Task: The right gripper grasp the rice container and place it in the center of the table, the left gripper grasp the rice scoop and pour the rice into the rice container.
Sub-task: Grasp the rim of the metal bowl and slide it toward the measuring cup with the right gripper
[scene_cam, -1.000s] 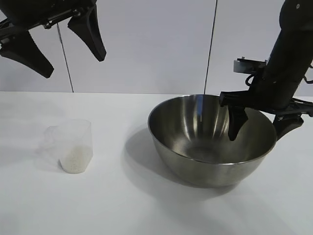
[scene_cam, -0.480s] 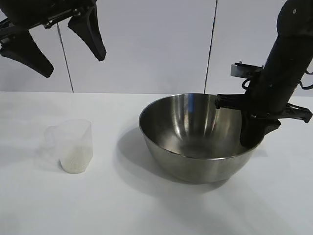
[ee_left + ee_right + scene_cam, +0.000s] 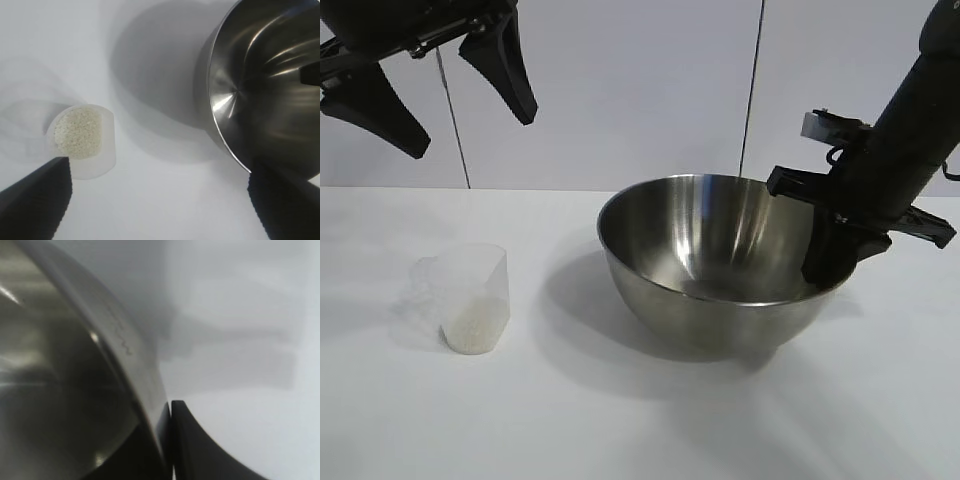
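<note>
The rice container (image 3: 710,270), a large shiny steel bowl, is held just off the table, right of its middle, and leans a little. My right gripper (image 3: 817,272) is shut on its right rim, one finger inside and one outside the wall (image 3: 115,340); the tips (image 3: 171,407) meet across the thin metal. The rice scoop (image 3: 470,295), a clear plastic cup, stands upright at the left with rice (image 3: 475,328) in its bottom. My left gripper (image 3: 473,134) hangs open high above the scoop, holding nothing. From that wrist I look down on the scoop (image 3: 87,145), the rice (image 3: 77,132) and the bowl (image 3: 265,85).
A pale panelled wall (image 3: 640,90) rises behind the table's back edge. Bare white tabletop lies between scoop and bowl and along the front.
The right gripper closed on the bowl's rim, and the bowl has shifted left towards the table's middle, now leaning. The left gripper and the scoop stayed put.
</note>
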Motion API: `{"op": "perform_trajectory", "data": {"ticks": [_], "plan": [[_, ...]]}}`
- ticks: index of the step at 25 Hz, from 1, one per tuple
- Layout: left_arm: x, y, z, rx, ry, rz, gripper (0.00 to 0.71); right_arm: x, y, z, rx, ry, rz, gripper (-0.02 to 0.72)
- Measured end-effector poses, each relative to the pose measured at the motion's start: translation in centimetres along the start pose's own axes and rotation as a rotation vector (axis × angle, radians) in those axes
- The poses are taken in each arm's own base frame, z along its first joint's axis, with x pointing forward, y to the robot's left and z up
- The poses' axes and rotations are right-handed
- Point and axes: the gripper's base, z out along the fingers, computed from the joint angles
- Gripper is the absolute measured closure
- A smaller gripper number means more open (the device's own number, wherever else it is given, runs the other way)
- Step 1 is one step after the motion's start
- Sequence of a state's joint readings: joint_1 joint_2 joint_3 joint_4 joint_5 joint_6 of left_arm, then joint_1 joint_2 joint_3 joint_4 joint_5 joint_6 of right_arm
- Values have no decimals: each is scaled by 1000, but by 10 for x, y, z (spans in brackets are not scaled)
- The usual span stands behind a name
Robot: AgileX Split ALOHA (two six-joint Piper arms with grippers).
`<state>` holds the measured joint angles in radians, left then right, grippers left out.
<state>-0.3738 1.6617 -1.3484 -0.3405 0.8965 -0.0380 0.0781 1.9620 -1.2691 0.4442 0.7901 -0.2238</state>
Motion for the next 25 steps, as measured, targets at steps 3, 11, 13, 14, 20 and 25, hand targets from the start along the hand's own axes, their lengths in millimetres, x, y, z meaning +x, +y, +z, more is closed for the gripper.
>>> {"op": "perform_trajectory", "data": {"ticks": [3, 11, 13, 14, 20, 25], "plan": [[0, 0, 0, 0, 0, 0, 21, 0, 4, 0, -30, -6, -10, 693], [0, 0, 0, 0, 0, 0, 21, 9, 49, 14, -34, 11, -154, 693], [0, 0, 0, 0, 0, 0, 21, 11, 57, 17, -22, 10, -180, 693], [0, 0, 0, 0, 0, 0, 21, 11, 58, 17, -15, 7, -186, 693], [0, 0, 0, 0, -1, 0, 21, 13, 55, 30, 2, 40, -181, 693], [0, 0, 0, 0, -4, 0, 21, 14, 53, 35, 7, 55, -180, 693]]}}
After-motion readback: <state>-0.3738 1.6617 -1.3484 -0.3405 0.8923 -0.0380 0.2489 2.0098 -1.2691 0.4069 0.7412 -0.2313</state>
